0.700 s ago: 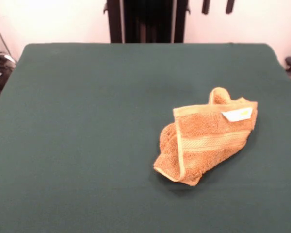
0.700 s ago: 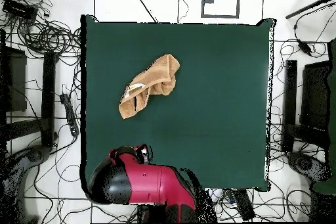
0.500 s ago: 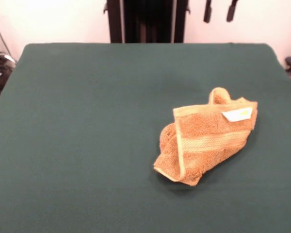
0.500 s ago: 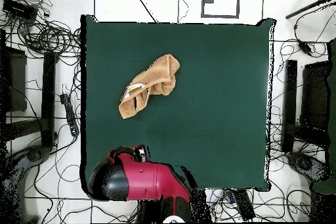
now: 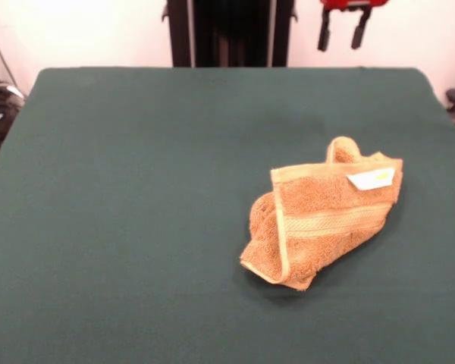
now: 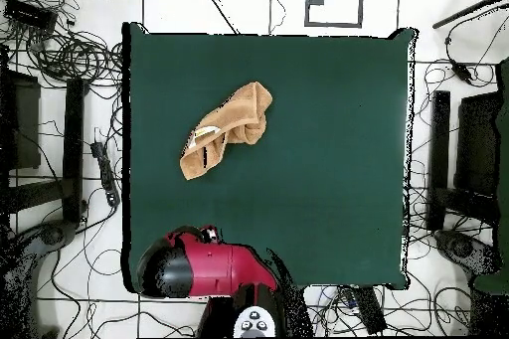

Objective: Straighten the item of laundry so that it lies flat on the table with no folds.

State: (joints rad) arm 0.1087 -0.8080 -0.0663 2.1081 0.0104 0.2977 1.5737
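You see the towel [image 5: 321,213] lying crumpled and folded over itself in the right-centre of the frame, resting on the green tabletop [image 5: 136,189]. Its white label [image 5: 371,179] faces up near the towel's upper right corner. At the top edge, right of centre, the tool [image 5: 340,34] hangs with its two dark fingers [image 5: 324,36] apart, well clear of the towel.

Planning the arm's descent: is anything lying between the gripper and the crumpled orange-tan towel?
Nothing visible. The gripper hangs at the far edge, and only bare dark green table cloth lies between it and the folded orange-tan terry towel.
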